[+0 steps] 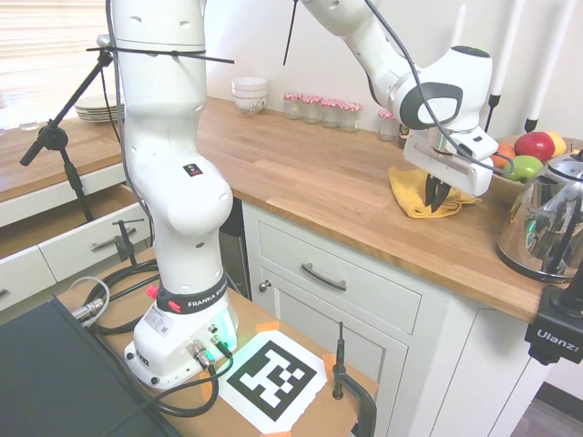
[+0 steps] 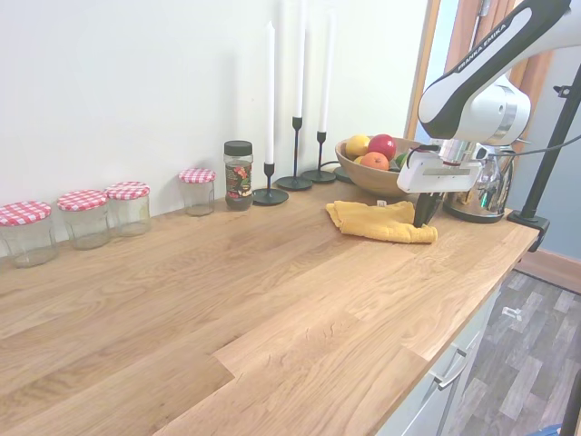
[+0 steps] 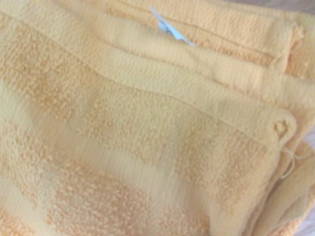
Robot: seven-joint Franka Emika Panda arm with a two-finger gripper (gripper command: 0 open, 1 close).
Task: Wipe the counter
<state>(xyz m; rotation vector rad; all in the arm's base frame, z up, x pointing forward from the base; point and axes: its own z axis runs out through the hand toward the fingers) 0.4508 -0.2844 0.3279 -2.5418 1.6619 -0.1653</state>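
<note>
Here, folded yellow terry cloth [image 2: 379,221] lies rumpled on plank-grained counter [image 2: 227,300] — jaws [image 2: 424,216] pressing.

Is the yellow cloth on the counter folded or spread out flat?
Folded. The yellow cloth lies bunched in layers on the counter; the wrist view shows stacked hems.

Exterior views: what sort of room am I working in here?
Most likely a home kitchen. A long wooden counter sits on white cabinets, with a metal kettle, a fruit bowl and a row of checked-lid jars along the wall.
</note>
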